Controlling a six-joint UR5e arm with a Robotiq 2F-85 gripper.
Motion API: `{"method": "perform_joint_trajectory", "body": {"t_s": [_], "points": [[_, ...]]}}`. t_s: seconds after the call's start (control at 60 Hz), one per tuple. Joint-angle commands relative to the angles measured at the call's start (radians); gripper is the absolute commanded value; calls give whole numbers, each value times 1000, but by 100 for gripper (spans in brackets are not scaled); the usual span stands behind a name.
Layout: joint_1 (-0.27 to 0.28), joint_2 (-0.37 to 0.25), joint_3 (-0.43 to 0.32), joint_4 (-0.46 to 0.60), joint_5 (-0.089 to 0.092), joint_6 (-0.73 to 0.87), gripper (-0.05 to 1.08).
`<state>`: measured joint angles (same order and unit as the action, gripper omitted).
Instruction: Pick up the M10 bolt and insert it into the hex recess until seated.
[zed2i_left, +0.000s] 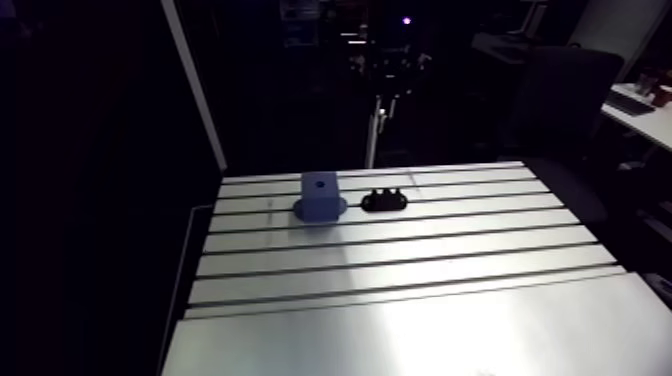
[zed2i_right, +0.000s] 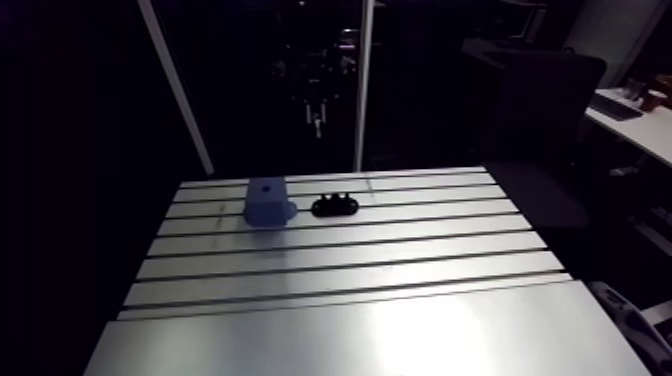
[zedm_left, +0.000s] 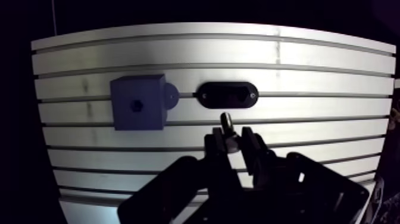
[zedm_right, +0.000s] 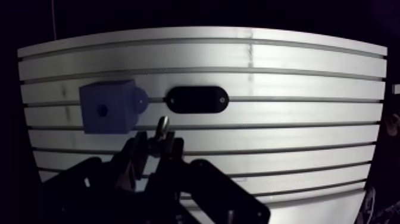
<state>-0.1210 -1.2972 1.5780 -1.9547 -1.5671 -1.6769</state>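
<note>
The surface (zed2i_left: 420, 300) is brushed aluminium, pale and reflective, crossed by long parallel slots (zed2i_left: 400, 262). A matte blue block (zedm_left: 138, 102), roughly a cube with a rounded flange at its foot, stands toward the far edge. Its upper face carries a small dark hex recess (zedm_left: 137, 105). Just beside the block, apart from it, lies a black holder (zedm_left: 228, 95), a flat oval with rounded ends and a small fastener at each tip. Both stand well in from the side edges. A broad stretch of slotted metal lies between them and the near edge.

In the wrist view the tool (zedm_left: 233, 143) hangs above the surface on the near side of the black holder. Its two dark fingers (zedm_left: 217, 146) are drawn close together and clamp the M10 bolt (zedm_left: 226, 124). The bolt is a small grey metal piece whose end juts out beyond the fingertips.
</note>
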Motion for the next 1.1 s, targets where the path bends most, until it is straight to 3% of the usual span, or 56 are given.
{"method": "perform_joint_trajectory", "body": {"t_s": [0.017,0.317,1.1], "points": [[28,8,-64,107,-3,134,76],[113,55,-74,114,-9,196,76],[140,179,-156,169,3,204,76]]}}
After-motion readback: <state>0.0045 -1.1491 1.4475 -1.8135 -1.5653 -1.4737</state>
